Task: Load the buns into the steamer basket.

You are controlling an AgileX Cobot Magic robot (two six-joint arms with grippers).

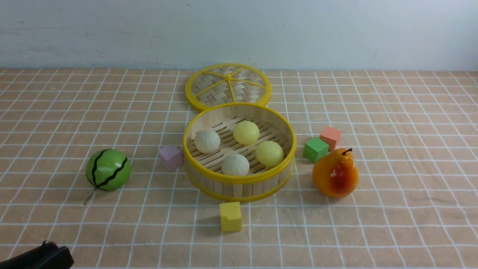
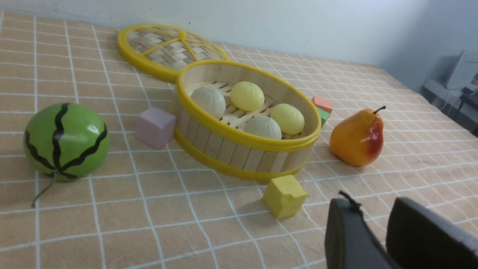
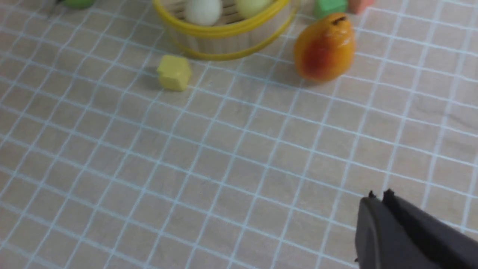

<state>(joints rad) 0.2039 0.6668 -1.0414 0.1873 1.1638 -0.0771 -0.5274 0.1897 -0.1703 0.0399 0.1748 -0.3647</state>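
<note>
Yellow cube [image 1: 230, 216] just before steamer basket [image 1: 239, 185]

Text: none can be read on any item.
Labels and brands: none (blocks, fruit, basket and lid are all plain).
Numbers and signs: none.

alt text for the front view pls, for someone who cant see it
A round bamboo steamer basket sits mid-table holding four buns, two off-white and two pale yellow, with its woven lid lying flat behind it. Around it are a watermelon ball, a pear and purple, yellow, green and orange cubes.
</note>
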